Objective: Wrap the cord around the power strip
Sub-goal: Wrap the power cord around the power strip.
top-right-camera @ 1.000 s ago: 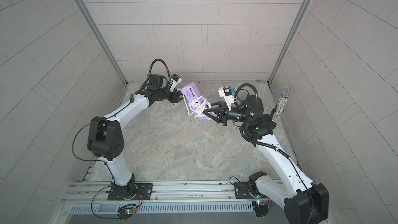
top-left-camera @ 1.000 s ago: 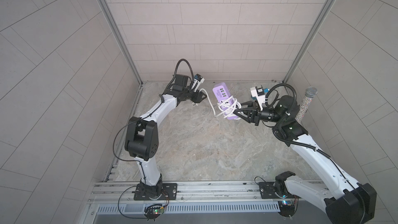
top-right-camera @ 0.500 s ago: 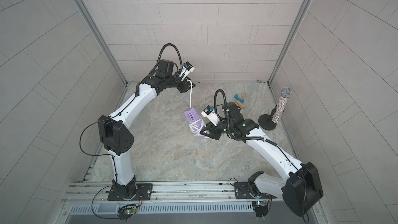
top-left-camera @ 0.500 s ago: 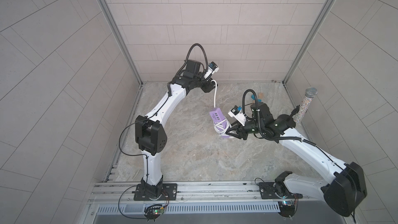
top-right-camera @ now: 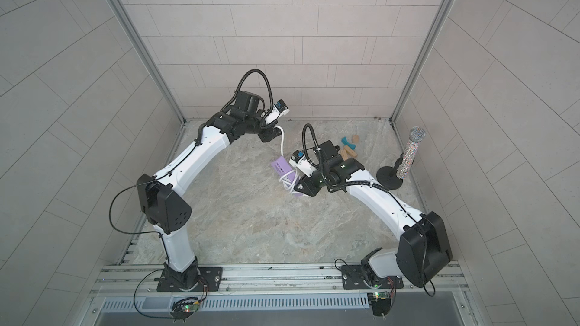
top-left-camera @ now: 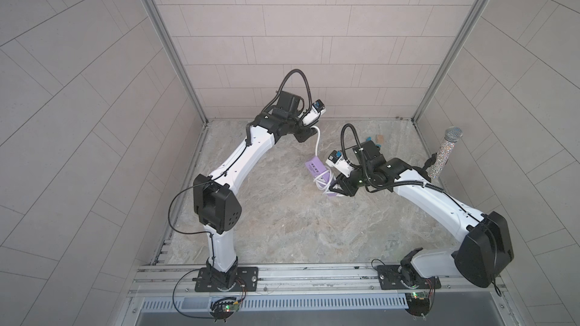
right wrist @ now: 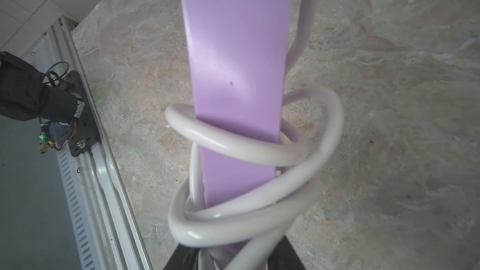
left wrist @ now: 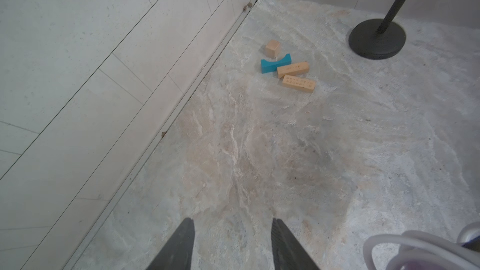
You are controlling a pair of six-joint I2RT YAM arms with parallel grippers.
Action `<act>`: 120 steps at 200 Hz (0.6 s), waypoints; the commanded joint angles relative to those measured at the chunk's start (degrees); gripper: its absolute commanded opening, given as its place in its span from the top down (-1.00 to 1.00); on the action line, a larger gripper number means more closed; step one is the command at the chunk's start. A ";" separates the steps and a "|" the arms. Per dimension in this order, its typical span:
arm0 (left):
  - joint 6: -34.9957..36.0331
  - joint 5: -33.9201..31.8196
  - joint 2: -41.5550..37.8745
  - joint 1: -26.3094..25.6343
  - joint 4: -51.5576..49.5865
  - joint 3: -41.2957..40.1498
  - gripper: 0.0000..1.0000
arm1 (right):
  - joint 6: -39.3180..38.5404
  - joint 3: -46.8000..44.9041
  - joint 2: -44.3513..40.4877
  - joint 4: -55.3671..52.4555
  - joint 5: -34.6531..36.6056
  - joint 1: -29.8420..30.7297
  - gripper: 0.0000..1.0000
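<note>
The lilac power strip (top-left-camera: 315,166) (top-right-camera: 280,167) hangs tilted over the middle of the floor. My right gripper (top-left-camera: 335,188) (right wrist: 233,253) is shut on its near end. In the right wrist view the power strip (right wrist: 233,48) juts out from the jaws with loops of white cord (right wrist: 233,149) wound loosely round it. From the strip the cord (top-left-camera: 317,142) (top-right-camera: 282,145) rises to my left gripper (top-left-camera: 309,134) (top-right-camera: 271,135), raised near the back wall, and ends there. In the left wrist view the left gripper (left wrist: 231,220) shows its tips apart over bare floor; the held end is hidden.
A glittery microphone (top-left-camera: 445,152) stands on a round black base (top-right-camera: 389,178) (left wrist: 376,40) at the right wall. A teal block (left wrist: 274,63) and tan wooden blocks (left wrist: 293,68) (top-right-camera: 348,148) lie at the back right. The metal rail (top-left-camera: 314,274) runs along the front.
The two grippers, further apart sideways a second ago, have drawn closer that way. The left went up and back with the cord end. The right brought the strip forward and lower. Little motion in the last half second.
</note>
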 commanded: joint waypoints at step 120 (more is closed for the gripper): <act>-8.91 -22.31 -9.97 -11.99 -2.34 -13.51 0.72 | 18.78 0.07 1.39 7.44 17.82 -8.62 1.00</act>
